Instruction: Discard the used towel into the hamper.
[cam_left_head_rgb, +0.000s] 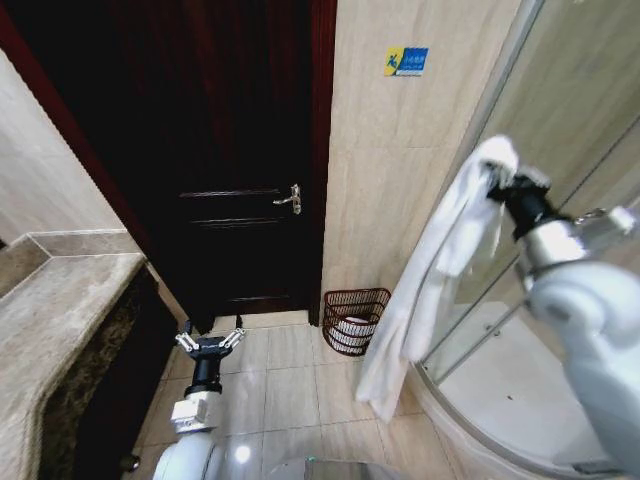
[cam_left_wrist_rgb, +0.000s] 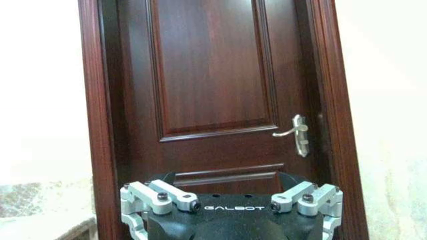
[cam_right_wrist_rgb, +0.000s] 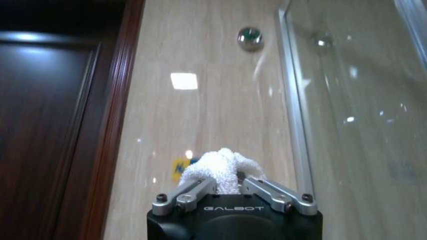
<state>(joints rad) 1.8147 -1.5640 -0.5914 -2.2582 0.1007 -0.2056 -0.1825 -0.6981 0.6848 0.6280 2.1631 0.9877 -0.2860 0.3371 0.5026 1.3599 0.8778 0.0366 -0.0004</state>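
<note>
**Towel held high, hamper below on the floor**

The towel (cam_left_head_rgb: 440, 270) is seen hanging long and limp beside the shower glass (cam_left_head_rgb: 570, 120), pinched at 1 bunched top corner by the clenched fingers of the right gripper (cam_left_head_rgb: 497, 185). It is judged soft, light and prone to swinging. The hamper (cam_left_head_rgb: 355, 320) stands against the wall, just beside the towel's tail. The left gripper (cam_left_head_rgb: 210, 342) is parked low, its fingers spread.
</note>
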